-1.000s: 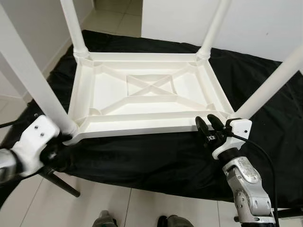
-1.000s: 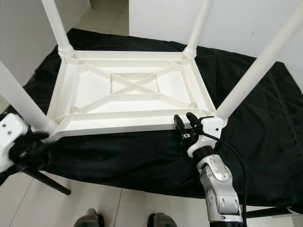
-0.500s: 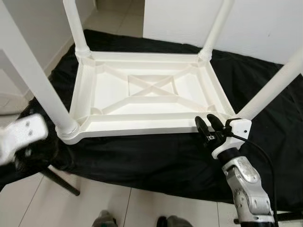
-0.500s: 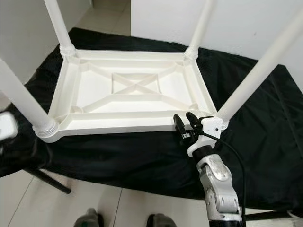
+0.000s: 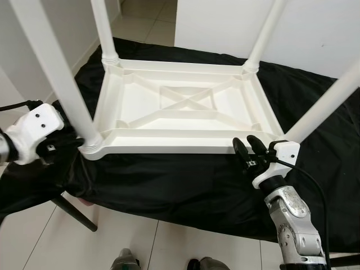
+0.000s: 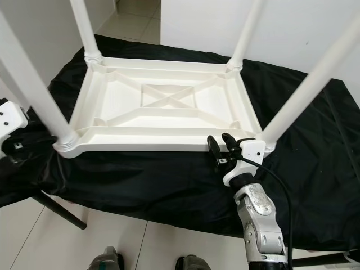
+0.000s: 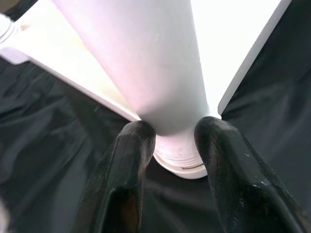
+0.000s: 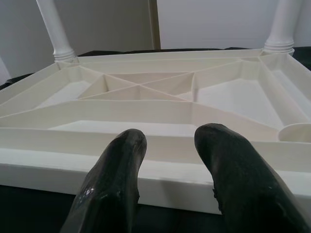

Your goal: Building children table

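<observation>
The white children's table (image 5: 169, 149) lies upside down on a black cloth (image 5: 169, 185), with its four legs pointing up. My left gripper (image 5: 73, 143) is at the base of the near-left leg (image 5: 56, 73). In the left wrist view its two black fingers (image 7: 131, 160) press on either side of that leg (image 7: 160, 73), just above the socket. My right gripper (image 5: 242, 147) hovers open at the table's near rim (image 8: 160, 170), close to the near-right leg (image 5: 326, 107), with nothing between its fingers.
The far legs (image 5: 104, 28) (image 5: 267, 34) rise toward a white wall. The cloth hangs over the front edge of the support. A black stand leg (image 5: 73, 211) slants onto the tiled floor at the lower left. My feet (image 5: 126, 261) show at the bottom.
My left gripper has moved a little up and sideways, and is now at the near-left leg's base. The view has shifted slightly. The right arm has not moved.
</observation>
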You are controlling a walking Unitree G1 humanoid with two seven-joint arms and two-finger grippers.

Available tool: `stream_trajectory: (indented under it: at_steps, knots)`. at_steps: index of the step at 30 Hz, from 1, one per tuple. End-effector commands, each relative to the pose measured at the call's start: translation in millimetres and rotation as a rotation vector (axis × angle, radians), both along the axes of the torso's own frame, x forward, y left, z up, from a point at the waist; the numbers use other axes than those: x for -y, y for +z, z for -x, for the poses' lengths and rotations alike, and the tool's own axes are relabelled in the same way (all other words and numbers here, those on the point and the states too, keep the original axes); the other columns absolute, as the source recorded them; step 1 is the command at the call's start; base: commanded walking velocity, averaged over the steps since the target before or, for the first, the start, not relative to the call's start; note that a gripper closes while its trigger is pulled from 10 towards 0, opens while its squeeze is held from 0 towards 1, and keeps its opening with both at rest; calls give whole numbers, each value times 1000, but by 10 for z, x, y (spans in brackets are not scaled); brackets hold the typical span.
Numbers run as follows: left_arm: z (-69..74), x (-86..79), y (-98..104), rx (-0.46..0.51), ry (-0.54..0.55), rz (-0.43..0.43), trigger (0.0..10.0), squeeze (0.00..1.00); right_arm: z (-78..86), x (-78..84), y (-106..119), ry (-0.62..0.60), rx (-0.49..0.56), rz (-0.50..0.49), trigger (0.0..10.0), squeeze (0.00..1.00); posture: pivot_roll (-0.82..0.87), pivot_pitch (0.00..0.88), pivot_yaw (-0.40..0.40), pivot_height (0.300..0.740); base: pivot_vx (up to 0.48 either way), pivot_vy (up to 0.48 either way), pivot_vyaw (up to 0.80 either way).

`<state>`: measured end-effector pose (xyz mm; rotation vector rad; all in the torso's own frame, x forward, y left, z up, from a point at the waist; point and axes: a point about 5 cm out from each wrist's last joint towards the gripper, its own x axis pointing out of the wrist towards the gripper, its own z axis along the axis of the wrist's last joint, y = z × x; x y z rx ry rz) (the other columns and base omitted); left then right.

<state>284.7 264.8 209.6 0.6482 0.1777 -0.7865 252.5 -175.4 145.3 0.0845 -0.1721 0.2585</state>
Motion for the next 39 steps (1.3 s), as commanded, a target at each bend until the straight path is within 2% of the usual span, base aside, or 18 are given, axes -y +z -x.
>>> stream_trajectory:
  at_steps: [1, 4, 6, 7, 8, 10, 14, 17, 21, 25, 29, 30, 33, 34, 35, 37, 38, 39]
  knots:
    - [-133, -103, 50, 219, 281, 65, 10000, 0, 0, 22, -37, -5, -13, 5, 10000, 0, 124, 85, -54, 740, 0, 0, 0]
    - [-146, -145, -8, 207, 288, 35, 10000, 0, 2, 22, -37, -4, -13, 7, 10000, 0, 117, 84, -52, 740, 0, 0, 0]
    - [-121, -299, -106, 166, 290, -153, 10000, 0, 4, 42, -27, -8, -11, 9, 10000, 0, 116, 86, -55, 740, 0, 0, 0]
    - [-121, -299, -106, 166, 290, -153, 10000, 0, 4, 42, -27, -8, -11, 9, 10000, 0, 116, 86, -55, 740, 0, 0, 0]
    - [-109, -358, -134, 150, 293, -223, 10000, 0, 5, 49, -24, -9, -10, 9, 10000, 0, 117, 86, -55, 740, 0, 0, 0]
    - [-98, -395, -140, 144, 286, -274, 10000, 0, 6, 53, -24, -10, -10, 10, 10000, 0, 116, 86, -54, 740, 0, 0, 0]
    - [-205, -538, 70, 246, 382, -413, 10000, 0, 5, 39, -34, -6, -14, 9, 10000, 0, 117, 84, -57, 740, 0, 0, 0]
    - [-283, -599, 173, 320, 462, -411, 10000, 0, 2, 32, -35, -4, -14, 7, 10000, 0, 119, 83, -59, 740, 0, 0, 0]
    - [-375, -616, 270, 398, 543, -352, 10000, 0, -3, 28, -37, -4, -13, 7, 10000, 0, 114, 77, -58, 740, 0, 0, 0]
    - [-520, -502, 410, 498, 602, -129, 10000, 0, -1, 34, -49, -10, -17, 9, 10000, 0, 109, 69, -55, 740, 0, 0, 0]
    - [-590, -326, 323, 476, 555, 21, 10000, 0, 8, 39, -74, -16, -24, 8, 10000, 0, 104, 58, -55, 740, 0, 0, 0]
    - [-590, -326, 323, 476, 555, 21, 10000, 0, 8, 39, -74, -16, -24, 8, 10000, 0, 104, 58, -55, 740, 0, 0, 0]
    - [-638, -136, 194, 424, 478, 135, 10000, 0, 10, 35, -92, -17, -29, 8, 10000, 0, 104, 55, -56, 740, 0, 0, 0]
    - [-667, -57, 121, 369, 454, 218, 10000, 0, 7, 37, -99, -21, -32, 12, 10000, 0, 104, 55, -56, 740, 0, 0, 0]
    - [-667, -57, 121, 369, 454, 218, 10000, 0, 7, 37, -99, -21, -32, 12, 10000, 0, 104, 55, -56, 740, 0, 0, 0]
    - [-646, 49, 87, 323, 372, 309, 10000, 0, -7, 60, -124, -46, -47, 23, 10000, 0, 98, 45, -54, 740, 0, 0, 0]
    - [-646, 49, 87, 323, 372, 309, 10000, 0, -7, 60, -124, -46, -47, 23, 10000, 0, 98, 45, -54, 740, 0, 0, 0]
    - [-610, 153, 58, 297, 275, 339, 10000, 0, -22, 90, -154, -76, -63, 37, 10000, 0, 98, 44, -54, 740, 0, 0, 0]
